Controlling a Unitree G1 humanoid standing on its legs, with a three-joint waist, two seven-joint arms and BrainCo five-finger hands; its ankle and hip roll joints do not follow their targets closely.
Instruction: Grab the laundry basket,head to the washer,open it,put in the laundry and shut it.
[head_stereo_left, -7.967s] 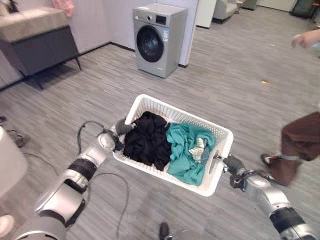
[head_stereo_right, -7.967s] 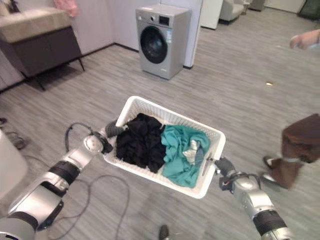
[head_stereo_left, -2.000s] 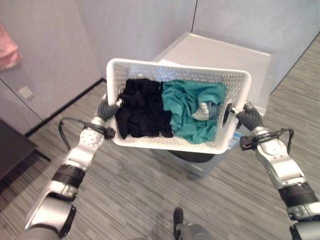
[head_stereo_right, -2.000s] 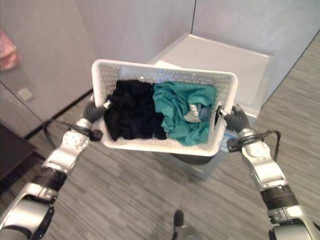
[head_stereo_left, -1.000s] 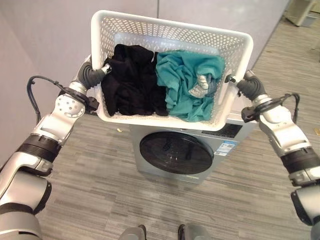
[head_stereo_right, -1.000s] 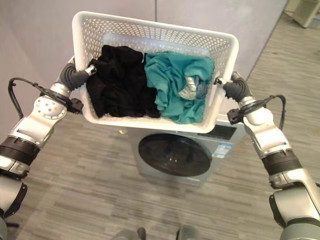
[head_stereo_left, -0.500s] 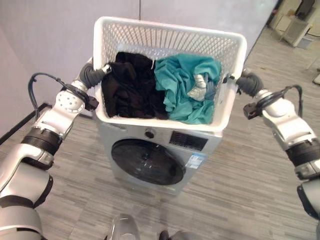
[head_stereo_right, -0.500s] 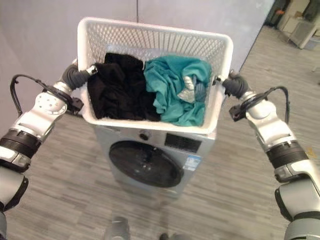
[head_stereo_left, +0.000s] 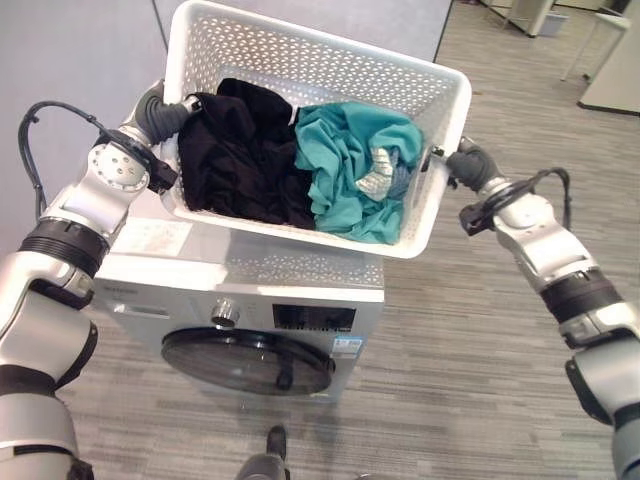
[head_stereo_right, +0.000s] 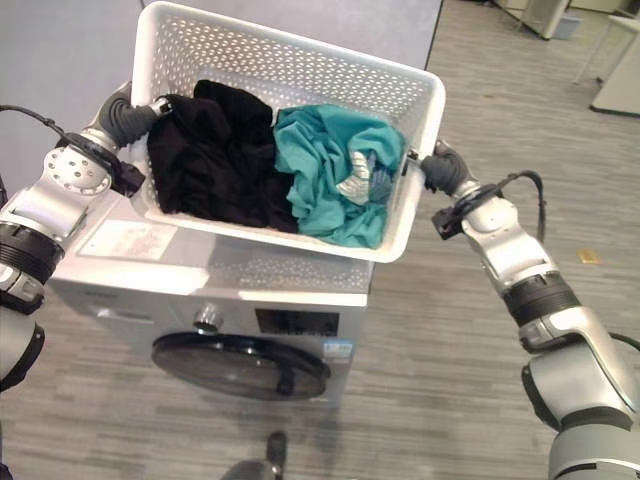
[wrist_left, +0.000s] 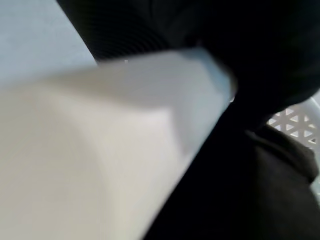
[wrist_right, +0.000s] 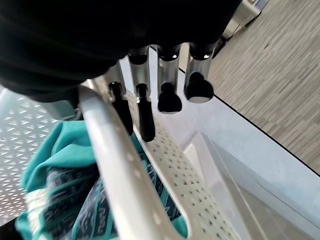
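The white laundry basket (head_stereo_left: 300, 130) is carried above the top of the washer (head_stereo_left: 250, 300), its far rim tipped up toward the grey wall (head_stereo_left: 60, 60) and its near rim hanging over the washer's top panel, whether touching it or just clear cannot be told. The left hand (head_stereo_left: 160, 112) is at the basket's left end rim, above the washer's back left corner; its fingers are hooked over the rim and closed on it, their tips inside by the black cloth. The right hand (head_stereo_right: 438, 170) is clamped on the basket's right end rim, out past the washer's right edge over open floor; in the right wrist view its dark-tipped fingers (wrist_right: 145, 120) hook over the rim and down through the handle slot. Inside the basket, black laundry (head_stereo_left: 235, 160) fills the left half and teal laundry (head_stereo_left: 350, 175) the right half, the two touching in the middle, both below the rim. The washer's round door (head_stereo_left: 245, 360) is closed on its front face, under the basket's near edge, with a control knob (head_stereo_left: 224, 314) above it. To the washer's right the grey plank floor (head_stereo_left: 480, 340) lies open; to its left the wall stands close beside the left arm
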